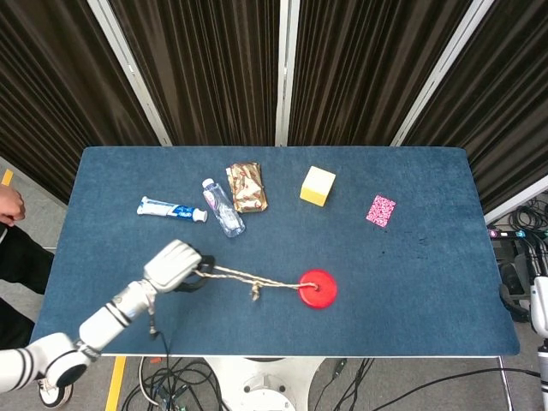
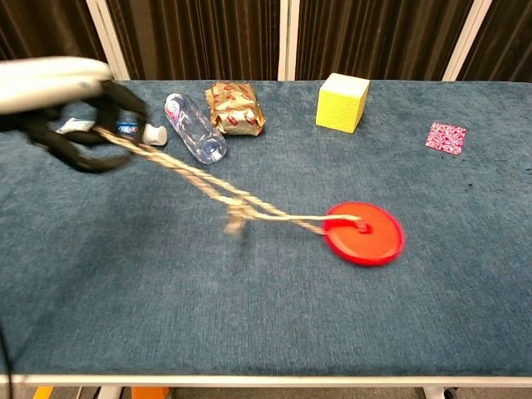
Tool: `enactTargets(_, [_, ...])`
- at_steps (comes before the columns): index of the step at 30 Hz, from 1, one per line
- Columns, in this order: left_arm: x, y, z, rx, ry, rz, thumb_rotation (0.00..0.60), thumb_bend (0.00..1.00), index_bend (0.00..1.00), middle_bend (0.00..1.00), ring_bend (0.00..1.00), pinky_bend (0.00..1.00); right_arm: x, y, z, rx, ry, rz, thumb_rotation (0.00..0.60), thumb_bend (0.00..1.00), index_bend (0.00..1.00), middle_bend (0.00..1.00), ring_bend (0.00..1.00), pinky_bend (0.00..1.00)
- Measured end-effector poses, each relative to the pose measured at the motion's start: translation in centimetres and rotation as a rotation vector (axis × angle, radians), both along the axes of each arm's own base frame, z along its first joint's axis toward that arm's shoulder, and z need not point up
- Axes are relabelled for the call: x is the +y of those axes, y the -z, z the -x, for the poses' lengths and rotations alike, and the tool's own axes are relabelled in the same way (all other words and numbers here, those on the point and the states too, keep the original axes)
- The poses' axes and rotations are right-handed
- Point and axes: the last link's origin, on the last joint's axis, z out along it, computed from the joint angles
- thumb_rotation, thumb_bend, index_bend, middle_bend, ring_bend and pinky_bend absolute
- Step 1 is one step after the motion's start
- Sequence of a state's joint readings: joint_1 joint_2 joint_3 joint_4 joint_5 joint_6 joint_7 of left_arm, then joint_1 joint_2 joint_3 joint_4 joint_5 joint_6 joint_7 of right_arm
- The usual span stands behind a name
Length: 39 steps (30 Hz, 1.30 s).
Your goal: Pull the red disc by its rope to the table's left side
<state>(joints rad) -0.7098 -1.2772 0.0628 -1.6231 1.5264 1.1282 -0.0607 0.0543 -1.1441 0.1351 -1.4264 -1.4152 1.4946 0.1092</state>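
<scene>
One red disc [image 1: 317,288], rope [image 1: 248,278], toothpaste tube [image 1: 171,208], bottle [image 1: 222,207], snack packet [image 1: 247,187], yellow cube [image 1: 317,186], pink card [image 1: 381,210].

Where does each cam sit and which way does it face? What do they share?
Head view: high above the near table edge, looking steeply down at the whole table; shows the left arm and left hand holding the rope.
Chest view: low at the near edge, looking across toward the curtains; shows only the left hand at top left.
Shared: left hand, rope, red disc, yellow block, water bottle, toothpaste tube.
</scene>
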Motion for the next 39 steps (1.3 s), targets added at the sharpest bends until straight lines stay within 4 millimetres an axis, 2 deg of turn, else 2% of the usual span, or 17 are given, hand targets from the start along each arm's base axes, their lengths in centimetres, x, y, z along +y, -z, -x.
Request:
enactTargets(7, [0.6,-5.9,6.7,0.083,-0.233,-0.186,0.600,0.43,0.79,0.96,0.69,0.68,-0.2,0.4,-0.3,0.000,-0.005,-0.010,0.600,0.27,0.00,0.00,0.00,0.00])
enactTargets(12, [1.8,-9.9,11.5,0.140,-0.373,-0.380,0.600,0.43,0.79,0.96,0.69,0.68,-0.3,0.7,-0.3,-0.002,-0.005,-0.020,0.600,0.27,0.00,0.00,0.00,0.00])
enactTargets(18, [3.3,-13.5,15.2,0.181,-0.467,-0.590,0.600,0.42,0.79,0.96,0.69,0.68,-0.4,0.9,-0.4,0.000,-0.005,-0.028,0.600,0.27,0.00,0.00,0.00,0.00])
enactTargets(24, [3.7,-15.1,16.7,0.224,-0.492,-0.703,0.600,0.42,0.79,0.96,0.69,0.67,-0.4,1.0,-0.4,0.003,-0.004,-0.029,0.600,0.27,0.00,0.00,0.00,0.00])
enactTargets(29, [3.9,-15.8,17.1,0.249,-0.503,-0.787,0.600,0.42,0.79,0.95,0.69,0.67,-0.4,1.1,-0.4,0.001,0.000,-0.033,0.600,0.27,0.00,0.00,0.00,0.00])
enactTargets(35, [3.5,-14.4,16.1,0.149,-0.479,-0.797,0.600,0.42,0.78,0.95,0.69,0.67,-0.5,1.5,-0.3,-0.001,0.002,-0.045,0.600,0.27,0.00,0.00,0.00,0.00])
enactTargets(39, [3.2,-12.8,14.1,0.042,-0.381,-0.709,0.600,0.42,0.78,0.95,0.69,0.67,-0.7,1.6,-0.3,0.000,0.001,-0.048,0.600,0.27,0.00,0.00,0.00,0.00])
